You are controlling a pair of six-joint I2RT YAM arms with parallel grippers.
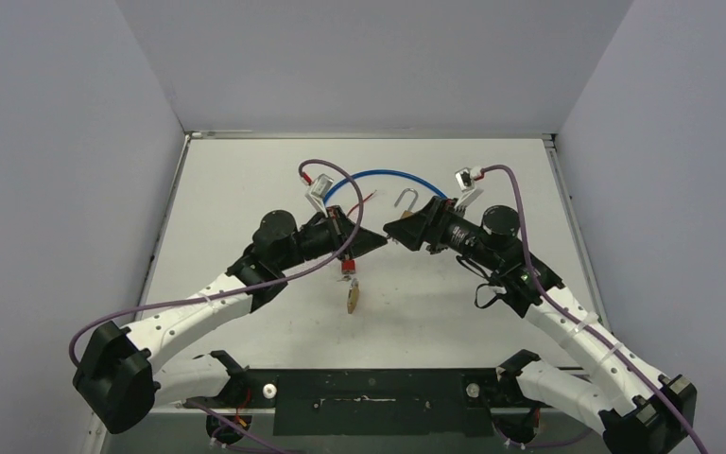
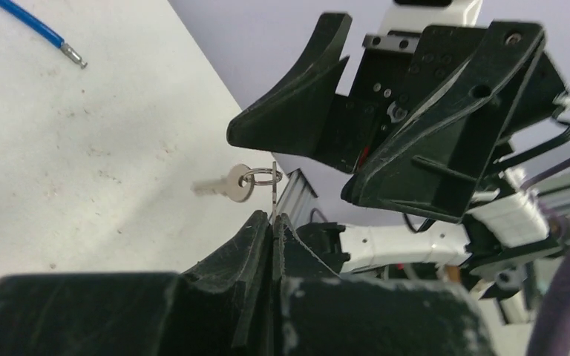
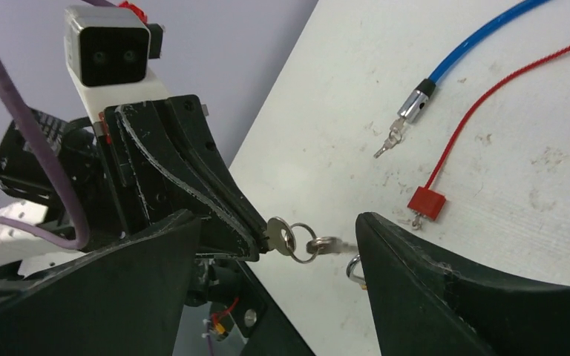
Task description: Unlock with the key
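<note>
My left gripper (image 2: 274,219) is shut on a silver key (image 2: 274,194), seen edge-on between its fingertips. From that key's ring (image 2: 260,176) a second key (image 2: 226,184) hangs free. In the right wrist view the held key (image 3: 276,235) sticks out of the left fingers (image 3: 215,208), with the ring (image 3: 302,241) and the second key (image 3: 330,243) beyond it. My right gripper (image 3: 280,222) is open, its fingers on either side of the keys without touching them. Both grippers meet above the table's middle (image 1: 384,236). A brass padlock (image 1: 353,298) lies on the table below them; its shackle (image 3: 352,271) peeks past my right finger.
A blue cable (image 1: 383,175) arcs across the far half of the table, its metal end (image 3: 414,104) lying loose. A red wire leads to a small red block (image 3: 426,202) next to the padlock. Another silver shackle (image 1: 406,199) stands beyond the grippers. Grey walls enclose three sides.
</note>
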